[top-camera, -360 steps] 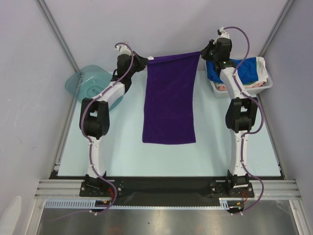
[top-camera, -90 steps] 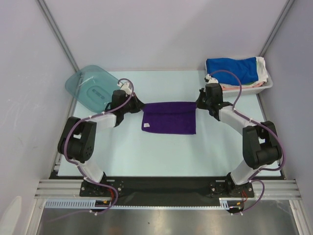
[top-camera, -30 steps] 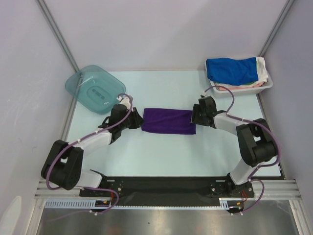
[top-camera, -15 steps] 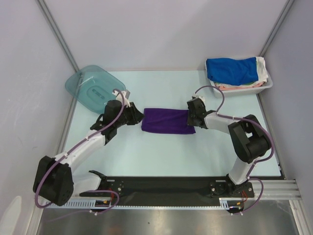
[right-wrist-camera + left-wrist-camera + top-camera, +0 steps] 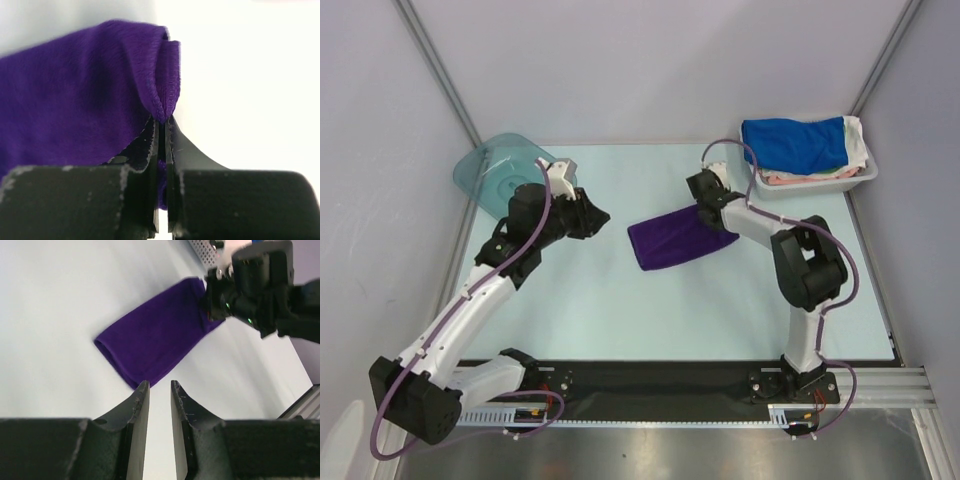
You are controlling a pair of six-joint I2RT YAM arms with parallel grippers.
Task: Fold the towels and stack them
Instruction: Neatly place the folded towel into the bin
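Purple towel [image 5: 678,238], folded narrow, lay askew on the worktop [image 5: 620,310], its right end pinched in my right hand [image 5: 163,122]. My left hand [image 5: 159,390] hovered beyond its other end, fingers parted, empty. The blue towel [image 5: 792,143] sat in the bin [image 5: 767,187].

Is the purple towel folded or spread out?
Folded. The purple towel is a narrow layered strip, its doubled edge pinched in the shut right gripper.

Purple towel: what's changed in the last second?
The right gripper has shut on the right end of the purple towel and dragged it farther back, skewing it diagonal. The left gripper, open, pulled away from the left end. Unchanged: blue towel, bin, teal lid.
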